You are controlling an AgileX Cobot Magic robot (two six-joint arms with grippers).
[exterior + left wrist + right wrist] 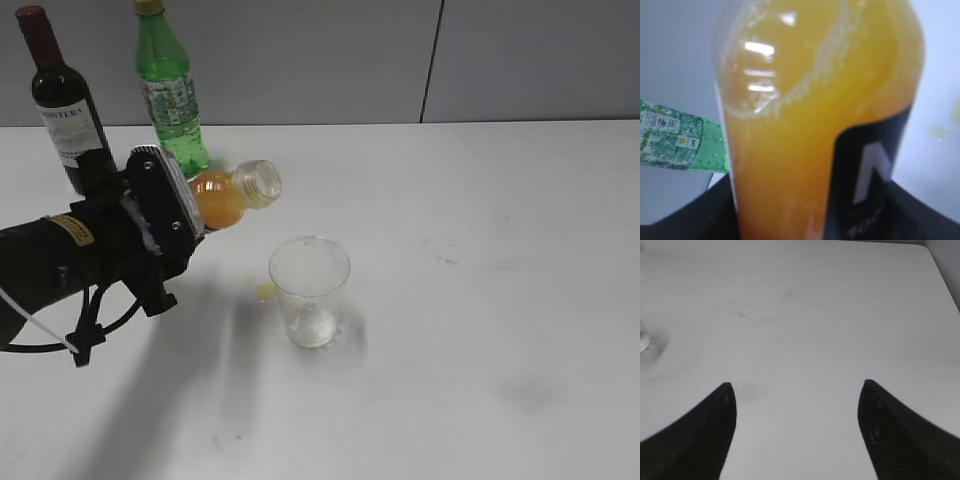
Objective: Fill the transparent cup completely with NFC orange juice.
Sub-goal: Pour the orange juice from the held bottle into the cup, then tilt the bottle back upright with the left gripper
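My left gripper [185, 215] is shut on the NFC bottle [240, 190], which is tilted almost flat with its uncapped mouth pointing right. The mouth is above and to the left of the transparent cup [310, 290]. Orange juice [218, 200] fills the bottle's body, and no stream leaves the mouth. The cup stands upright on the white table [480, 250] and looks empty apart from a pale trace at its bottom. In the left wrist view the bottle [810, 115] fills the frame, its black label at the lower right. My right gripper [797, 390] is open over bare table, with the cup's base [644, 340] at the far left edge.
A green soda bottle [170, 85] and a dark wine bottle [65, 105] stand at the back left, behind my left arm. The green bottle also shows in the left wrist view [680, 142]. A small yellow drop [264, 291] lies on the table just left of the cup.
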